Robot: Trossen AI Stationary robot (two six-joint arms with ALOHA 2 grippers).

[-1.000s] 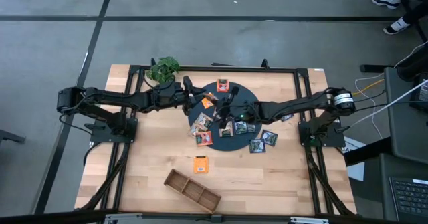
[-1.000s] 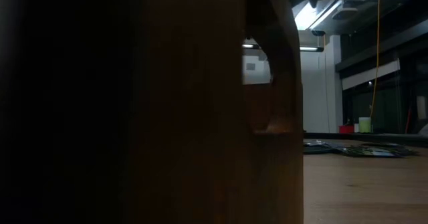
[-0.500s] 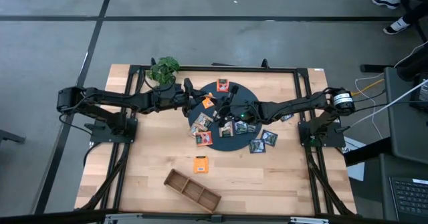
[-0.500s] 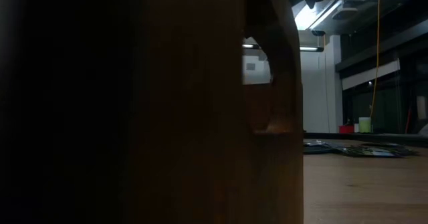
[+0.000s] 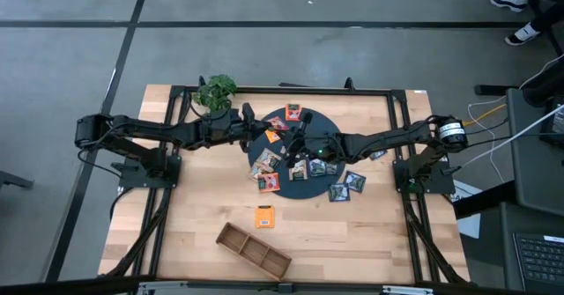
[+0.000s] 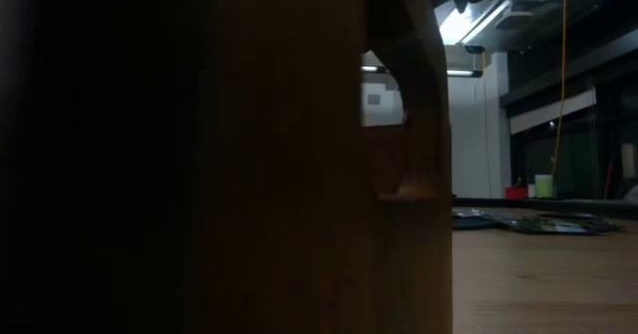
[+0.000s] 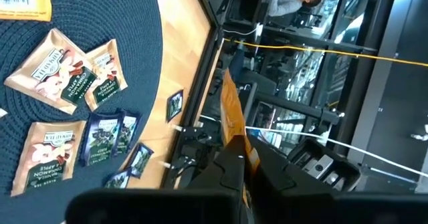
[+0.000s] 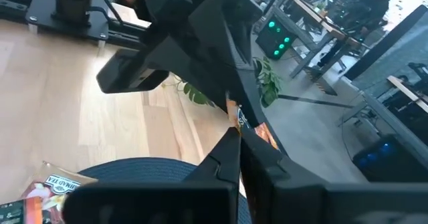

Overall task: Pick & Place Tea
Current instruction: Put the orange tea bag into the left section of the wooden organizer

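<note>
Above the round dark mat (image 5: 328,129) an orange tea sachet (image 5: 273,136) hangs between my two grippers. My left gripper (image 5: 265,135) reaches in from the left and is shut on it. My right gripper (image 5: 289,141) reaches in from the right and is shut on it too. Several more tea sachets lie flat on the mat (image 5: 265,165), (image 7: 63,70). One orange sachet (image 5: 293,113) lies at the mat's far side and another (image 5: 264,216) on the bare wood. My left gripper (image 7: 246,158) pinches one edge of the orange sachet (image 7: 232,120) between its two fingers, coming about level from the table's left. The sachet stands edge-on beyond the fingertips, clear of the mat. My right gripper (image 8: 237,140) pinches the sachet's opposite edge (image 8: 235,114) between its fingertips, coming from the table's right. My left arm's gripper body stands close in front and hides most of the sachet.
A long brown compartment tray (image 5: 254,249) lies near the front edge, and its wall (image 6: 249,155) fills most of the low view. A green plant (image 5: 216,91) stands at the far left. Dark sachets (image 5: 345,186) lie off the mat's right side.
My left gripper has shut on the orange sachet that my right gripper holds above the mat. Both arms have stayed almost in place, and the sachet has stayed clear of the mat.
</note>
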